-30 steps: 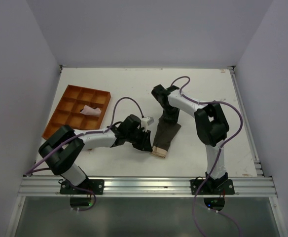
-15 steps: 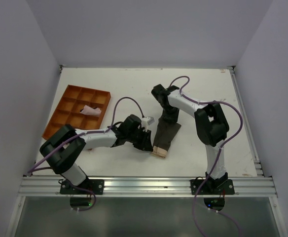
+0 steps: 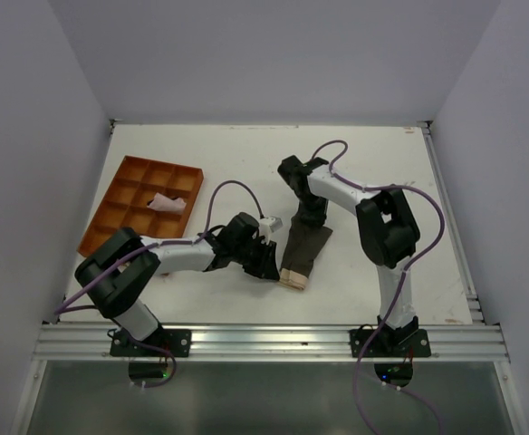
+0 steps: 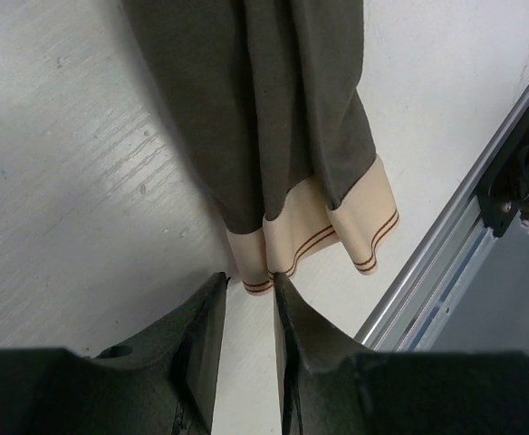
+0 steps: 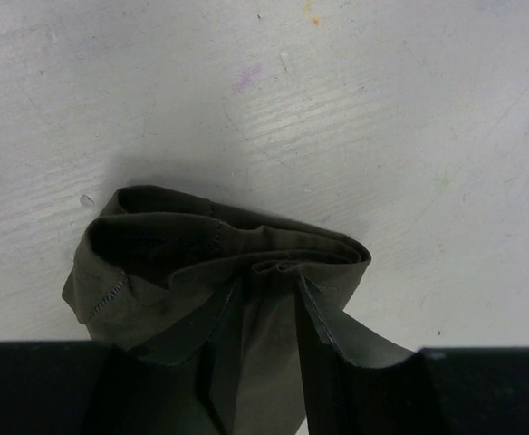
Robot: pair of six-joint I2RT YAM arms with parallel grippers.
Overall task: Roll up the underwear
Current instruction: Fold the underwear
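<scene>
Here's the underwear [image 3: 305, 246], lying as a long narrow folded strip on the table [image 3: 409, 181] between the two arms, with the tan waistband [image 4: 364, 227] at the near end and the dark end pointing away.

The right gripper [image 5: 269, 285] is on that far end. Its fingers are closed down on a fold of dark cloth, and the hem bunches up into a soft hump in front of them.

The left gripper [image 4: 249, 288] sits low at the near left corner of the waistband. Its jaws are almost together, with only a slim gap showing table, and the tan corner lies right at the tips. I see nothing pinched there.

This cloth looks light, limp and floppy. It will sag and crease wherever it's lifted and slide easily over the smooth table. The waistband looks like the firmer part, so it's the better anchor. The thin far hem is probably the place to start curling, gripped across several layers so the folds don't splay apart.

Over to the left and well apart sits the orange tray [image 3: 160, 164], a two-by-four grid. A small pink cloth [image 3: 167, 202] lies in the second cell from the far end on the side nearest the underwear, and nothing else shows in the other cells.
</scene>
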